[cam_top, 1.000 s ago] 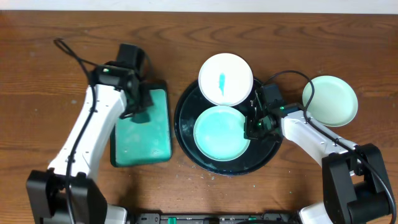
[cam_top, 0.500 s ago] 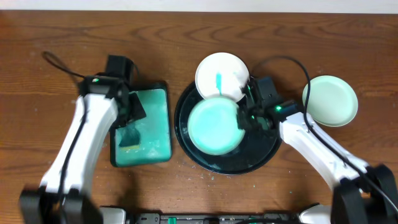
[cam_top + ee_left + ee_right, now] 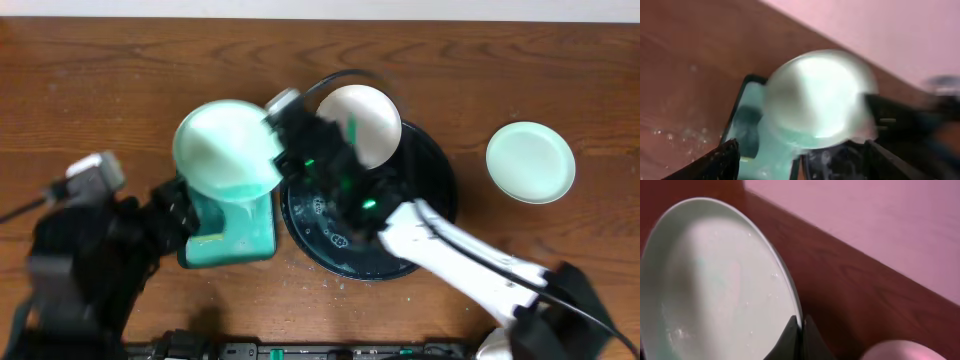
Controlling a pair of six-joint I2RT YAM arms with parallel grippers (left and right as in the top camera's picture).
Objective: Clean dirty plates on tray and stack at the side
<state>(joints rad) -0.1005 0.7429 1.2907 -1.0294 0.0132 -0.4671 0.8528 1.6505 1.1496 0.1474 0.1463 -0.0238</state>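
From overhead, the right gripper [image 3: 285, 140] reaches leftward across the tray [image 3: 432, 180] and grips the held plate [image 3: 225, 145] at its right-hand rim. The held plate is raised and sits over the upper end of the teal sponge tray [image 3: 240, 235], clear of the black tray. A smeared plate [image 3: 365, 120] rests on the tray's far rim, just beside the right gripper. A pale plate [image 3: 530, 162] lies alone on the table [image 3: 100, 60], well apart to the right. The left arm [image 3: 90, 240] is a heavy blur at the lower left, with its outline lost and its tip near the sponge tray's left edge. Open wood lies along the far side and the left of the table. In the left wrist view, the left gripper [image 3: 801, 144] is spread wide with nothing between its fingers [image 3: 715, 162]. The held plate [image 3: 817, 97] hangs ahead of it, above the sponge tray [image 3: 747, 130]. The plate is smeared by blur, and the dark shape at its right edge cannot be resolved. In the right wrist view, the right gripper [image 3: 799, 330] is pressed together on the rim of the held plate [image 3: 715, 280], whose face looks wet and speckled with droplets. The plate's left and lower parts are cut off by the frame. Bare table [image 3: 855, 295] lies beyond it, and a pale blurred shape at the lower right corner cannot be identified.
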